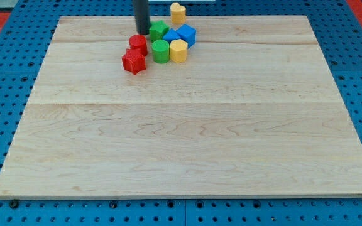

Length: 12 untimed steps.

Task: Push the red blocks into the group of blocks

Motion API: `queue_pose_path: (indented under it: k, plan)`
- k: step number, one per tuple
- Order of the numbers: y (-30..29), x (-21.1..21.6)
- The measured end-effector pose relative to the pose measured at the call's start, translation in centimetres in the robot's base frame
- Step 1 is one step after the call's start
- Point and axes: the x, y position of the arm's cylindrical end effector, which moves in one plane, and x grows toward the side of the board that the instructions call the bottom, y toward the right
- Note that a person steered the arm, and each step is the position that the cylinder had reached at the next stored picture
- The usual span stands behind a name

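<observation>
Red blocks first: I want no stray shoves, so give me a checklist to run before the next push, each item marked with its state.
1. My tip visible, at the cluster's top left: ok.
2. Red cylinder against the group: cannot tell, very close to the green cylinder.
3. Red star block joined to the group: not ok, on the outer left-bottom side.
4. Tip behind the star for a push: not ok.
5. Yellow block at the view's top, apart from the group: ok.
6. Blue blocks undisturbed: ok.
</observation>
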Motion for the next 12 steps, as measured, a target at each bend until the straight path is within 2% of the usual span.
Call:
queue_pose_path:
  k: [1,2,3,4,5,8,9,10,12]
  plan:
    - [0.1,0.0]
    - [-8.1,-0.4]
    - [-18.0,2.0]
    - [-17.5,6.0]
    - [-7.9,6.0]
    - [-1.2,4.9]
    - [-6.6,5.2]
    - [-13.1,9.3]
    - [-5.8,10.6]
